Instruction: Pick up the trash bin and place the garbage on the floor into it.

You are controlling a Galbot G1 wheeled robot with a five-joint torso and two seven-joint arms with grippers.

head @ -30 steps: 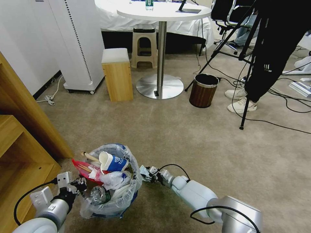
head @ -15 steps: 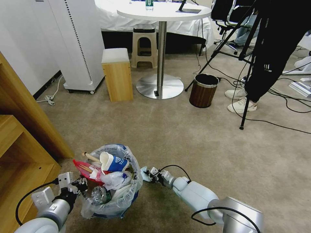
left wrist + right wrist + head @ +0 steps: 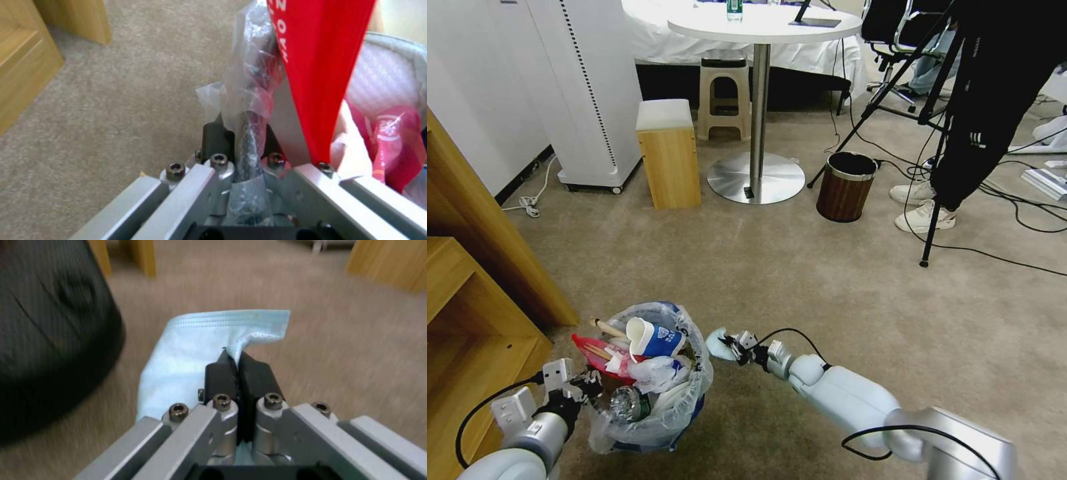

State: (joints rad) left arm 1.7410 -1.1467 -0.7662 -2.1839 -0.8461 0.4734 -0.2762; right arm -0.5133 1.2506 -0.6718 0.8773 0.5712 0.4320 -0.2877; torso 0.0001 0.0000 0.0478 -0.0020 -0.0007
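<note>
Shelving [image 3: 467, 280] of yellow wood along the left edge, its foot close to the bin [image 3: 647, 380]. Left gripper [image 3: 584, 387] at the bin's left rim, clamped shut on rim and liner, seen close in the left wrist view with the clear plastic pinched between the dark fingers [image 3: 213, 138]. Bin lined with a crinkled bag, heaped full: one blue-and-white cup [image 3: 654, 339], one red wrapper [image 3: 594, 350], several wooden sticks [image 3: 607, 327], one clear bottle [image 3: 627, 403], crumpled white paper. Just right of the bin, apart from its rim, right gripper [image 3: 730, 347] closed on one pale blue face mask [image 3: 209, 340], pleated along one edge, hanging over carpet [image 3: 800, 280]. Beyond, wide open carpet ahead and to the right. Farther back, one wooden box [image 3: 668, 153], one round table [image 3: 760, 100] on a steel foot, one stool [image 3: 724, 90], one brown bin [image 3: 846, 185] with metal rim. Tripod legs [image 3: 934, 200] and cables along the right edge.
</note>
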